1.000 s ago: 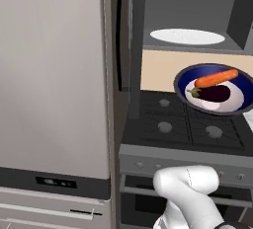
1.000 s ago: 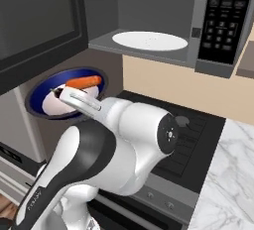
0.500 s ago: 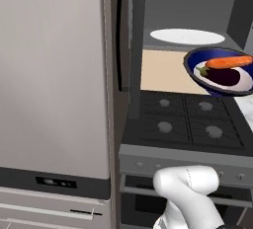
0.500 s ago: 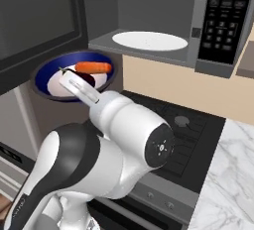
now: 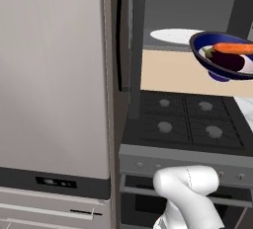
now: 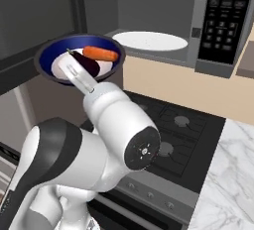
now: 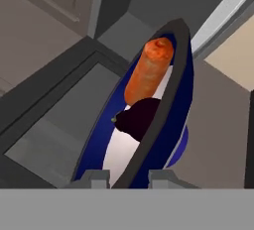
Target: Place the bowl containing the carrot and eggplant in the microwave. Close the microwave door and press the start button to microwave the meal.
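My gripper (image 7: 130,177) is shut on the near rim of the dark blue bowl (image 7: 179,100), which hangs in the air, slightly tilted, just in front of the open microwave (image 6: 224,23). The orange carrot (image 7: 149,73) and the dark purple eggplant (image 7: 137,118) lie together on the bowl's white centre. From the right base, the bowl (image 6: 48,58), carrot (image 6: 100,53) and eggplant (image 6: 85,64) sit left of the white turntable (image 6: 149,40), with the gripper (image 6: 68,67) at the rim. The microwave door (image 5: 126,35) stands swung open to the left. In the left base view the bowl (image 5: 206,59) floats above the stove.
A black stove (image 5: 188,124) with several burners lies under the microwave. A tall grey fridge (image 5: 49,75) stands to the left. A marble counter (image 6: 228,174) is right of the stove. The microwave's button panel (image 6: 223,13) is on its right side.
The bowl, held in the gripper, has risen from above the stove and moved toward the microwave opening. The carrot and eggplant stayed inside it.
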{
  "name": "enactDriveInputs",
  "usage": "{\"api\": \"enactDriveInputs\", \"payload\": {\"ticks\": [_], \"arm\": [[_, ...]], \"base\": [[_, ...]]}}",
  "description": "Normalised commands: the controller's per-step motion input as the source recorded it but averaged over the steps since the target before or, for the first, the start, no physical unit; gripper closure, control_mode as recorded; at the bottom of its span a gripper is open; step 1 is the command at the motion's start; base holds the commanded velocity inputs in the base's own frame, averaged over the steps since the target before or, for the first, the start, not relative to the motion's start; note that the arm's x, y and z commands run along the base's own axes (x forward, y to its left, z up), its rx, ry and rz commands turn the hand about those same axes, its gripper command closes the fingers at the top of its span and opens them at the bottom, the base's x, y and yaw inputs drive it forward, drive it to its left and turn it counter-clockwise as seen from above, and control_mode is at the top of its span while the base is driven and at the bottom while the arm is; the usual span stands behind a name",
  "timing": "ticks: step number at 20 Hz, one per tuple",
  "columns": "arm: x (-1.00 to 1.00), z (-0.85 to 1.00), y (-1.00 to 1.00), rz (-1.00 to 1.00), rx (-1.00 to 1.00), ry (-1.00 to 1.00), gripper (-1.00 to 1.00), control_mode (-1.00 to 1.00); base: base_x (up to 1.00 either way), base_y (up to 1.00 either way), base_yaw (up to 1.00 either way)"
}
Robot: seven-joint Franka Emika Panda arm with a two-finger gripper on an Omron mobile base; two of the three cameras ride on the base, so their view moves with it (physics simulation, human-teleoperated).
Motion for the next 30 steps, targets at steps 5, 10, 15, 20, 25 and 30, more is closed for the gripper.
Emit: {"api": "enactDriveInputs", "payload": {"ticks": [5, 10, 15, 20, 25, 30], "arm": [[0.16, 0.17, 0.05, -0.08, -0.02, -0.09, 1.00, -1.00], [0.16, 0.16, 0.02, -0.06, -0.14, -0.06, 1.00, -1.00], [0.24, 0.15, 0.00, -0.08, -0.17, 0.00, 1.00, -1.00], [0.18, 0.18, -0.02, -0.10, -0.04, 0.01, 1.00, -1.00], [0.12, 0.07, 0.00, -0.08, 0.02, 0.00, 1.00, -1.00], [0.20, 0.07, 0.00, -0.12, 0.13, 0.00, 1.00, -1.00]], "base": [[0.00, 0.00, 0.00], [0.00, 0.00, 0.00], [0.00, 0.00, 0.00], [0.00, 0.00, 0.00], [0.00, 0.00, 0.00], [0.00, 0.00, 0.00]]}}
